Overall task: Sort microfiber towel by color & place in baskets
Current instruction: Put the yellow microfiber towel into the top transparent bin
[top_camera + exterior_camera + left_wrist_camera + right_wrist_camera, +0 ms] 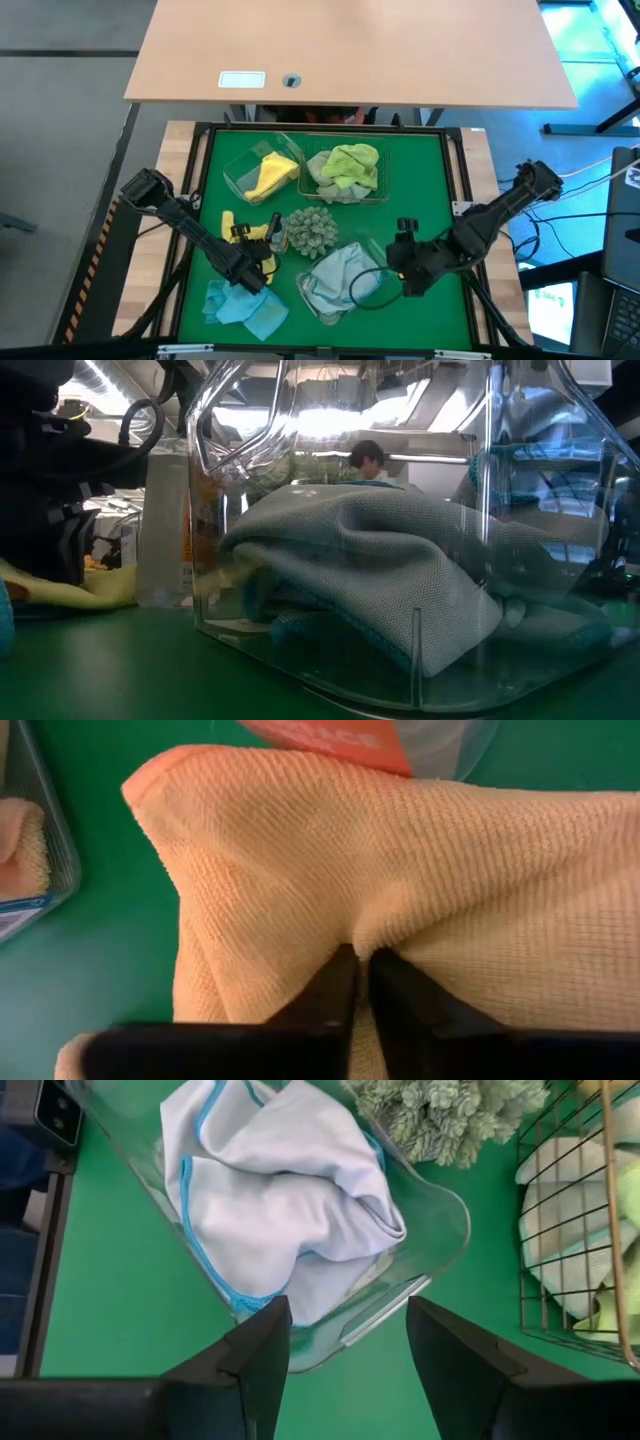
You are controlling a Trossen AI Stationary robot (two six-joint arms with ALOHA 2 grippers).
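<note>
Now we see left end effector pinching yellow towel on bench beside spiky ball; shallow fold-grip could slip. Right end effector open near blue-towel tub.

Left hand: fingertips buried in a fold of the yellow towel, contact point hidden; the towel runs off frame. Low view: near tub fills the frame and is cut off at top, blocking the other baskets; person behind is blurred. Wire basket is cut off in right wrist view.
</note>
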